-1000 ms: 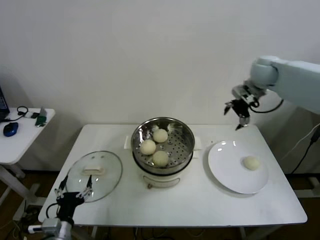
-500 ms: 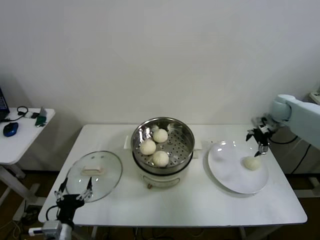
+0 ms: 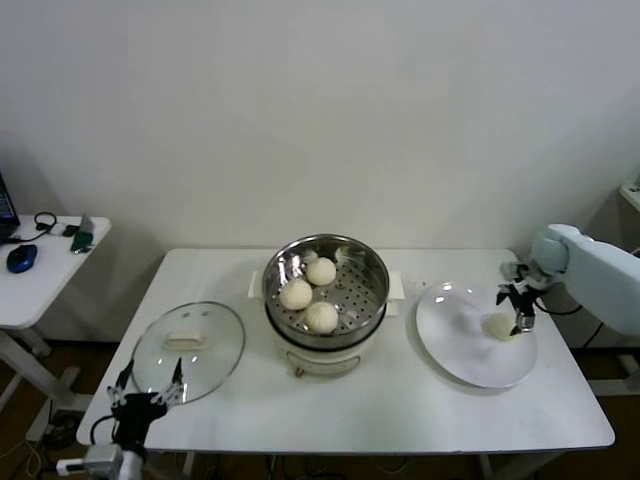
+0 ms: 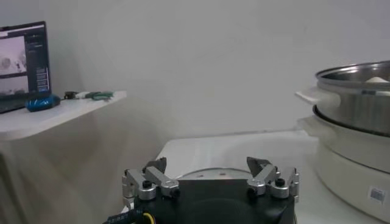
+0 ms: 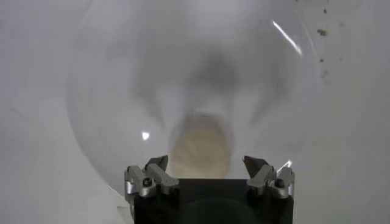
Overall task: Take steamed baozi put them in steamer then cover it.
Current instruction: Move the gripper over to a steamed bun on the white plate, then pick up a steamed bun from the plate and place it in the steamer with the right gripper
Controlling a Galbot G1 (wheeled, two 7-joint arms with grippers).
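The right claw (image 3: 519, 311) hangs wide open just above the last bun (image 3: 499, 326) on the white plate (image 3: 455, 345), not gripping it. Three buns (image 3: 321, 316) sit in the steamer (image 3: 373, 262). The left claw (image 3: 148, 392), also open, waits beside the glass lid (image 3: 215, 350).

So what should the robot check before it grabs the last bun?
1. Right gripper over the last baozi on the white plate: ok, it hangs right at the bun.
2. Jaws open wide enough for the bun: ok, the right wrist view shows them spread either side of it.
3. Bun gripped yet: not ok, the jaws are not closed on it.
4. Room in the steamer: ok, three buns sit inside with bare tray beside them.
5. Cover out of the way: ok, it lies flat on the table left of the steamer.
6. Left gripper clear: ok, open by the cover's near edge.
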